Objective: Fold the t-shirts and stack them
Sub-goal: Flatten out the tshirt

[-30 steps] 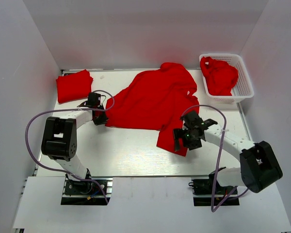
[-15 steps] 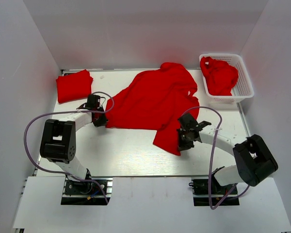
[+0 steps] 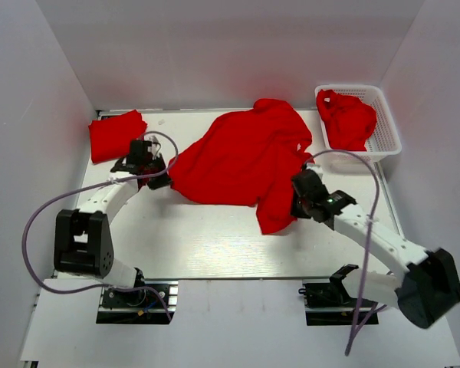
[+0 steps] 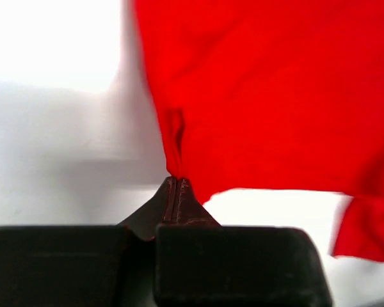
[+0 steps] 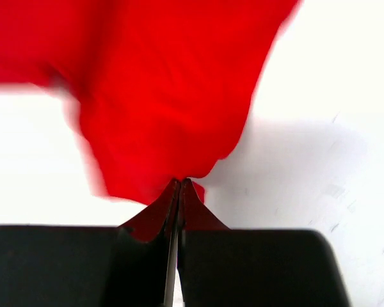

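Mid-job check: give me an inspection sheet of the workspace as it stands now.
Surface: white table, bare along the near side.
Job's things: spread t-shirt lies crumpled mid-table; folded t-shirt at the far left corner; third t-shirt bunched in the basket.
Clutter: white lattice basket at far right; nothing else seen.
Grippers: left gripper shut on the spread t-shirt's left edge; right gripper shut on its near right edge.
Cables: left cable and right cable loop free; no snag seen.
Surroundings: plain white walls on three sides.
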Action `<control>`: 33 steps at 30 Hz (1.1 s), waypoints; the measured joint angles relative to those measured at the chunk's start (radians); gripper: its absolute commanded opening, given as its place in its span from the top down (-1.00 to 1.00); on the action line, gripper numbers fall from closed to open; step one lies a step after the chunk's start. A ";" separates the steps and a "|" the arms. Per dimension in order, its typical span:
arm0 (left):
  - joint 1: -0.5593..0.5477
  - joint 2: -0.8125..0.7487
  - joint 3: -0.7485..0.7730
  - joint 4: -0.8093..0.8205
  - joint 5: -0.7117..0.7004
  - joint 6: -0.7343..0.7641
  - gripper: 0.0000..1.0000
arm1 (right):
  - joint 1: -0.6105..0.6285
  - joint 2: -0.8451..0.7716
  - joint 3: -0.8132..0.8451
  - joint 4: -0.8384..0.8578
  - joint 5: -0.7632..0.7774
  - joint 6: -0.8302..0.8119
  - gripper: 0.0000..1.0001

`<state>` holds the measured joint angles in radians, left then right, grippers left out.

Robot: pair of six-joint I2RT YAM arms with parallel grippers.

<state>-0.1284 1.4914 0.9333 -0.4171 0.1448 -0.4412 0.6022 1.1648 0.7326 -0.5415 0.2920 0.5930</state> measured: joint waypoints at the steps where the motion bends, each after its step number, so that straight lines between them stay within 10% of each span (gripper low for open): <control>1: 0.000 -0.015 0.032 -0.008 0.019 0.000 1.00 | 0.000 -0.033 0.031 0.004 0.024 -0.019 1.00; 20: 0.001 -0.038 1.213 -0.192 -0.041 0.036 1.00 | -0.002 -0.156 0.857 0.601 0.513 -0.790 1.00; 33: -0.008 -0.319 1.271 -0.211 -0.150 0.131 1.00 | -0.002 -0.167 1.350 0.572 0.296 -0.994 1.00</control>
<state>-0.1360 1.1728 2.2047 -0.6277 -0.0055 -0.3099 0.5999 0.9977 2.0830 0.0307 0.5884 -0.4007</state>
